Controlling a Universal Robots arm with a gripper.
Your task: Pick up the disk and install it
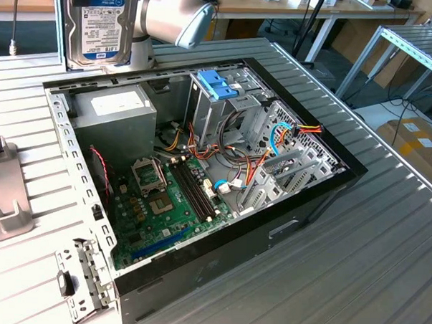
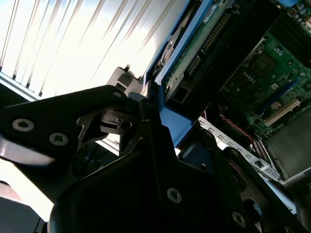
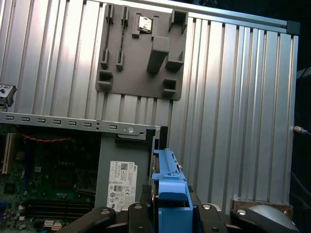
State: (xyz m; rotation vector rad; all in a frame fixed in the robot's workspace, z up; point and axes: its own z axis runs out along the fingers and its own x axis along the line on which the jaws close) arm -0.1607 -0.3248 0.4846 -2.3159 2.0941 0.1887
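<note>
Shows the disk (image 1: pixel 100 20) held upright in the air, labelled face to the exterior view, above the power supply (image 1: pixel 121 109) corner of an open computer case (image 1: pixel 219 252). Clamped from both sides along its light-blue frame by the gripper (image 3: pixel 170 208), fingers closed onto it. Green motherboard (image 1: pixel 164 210) lying inside the case below.
</note>
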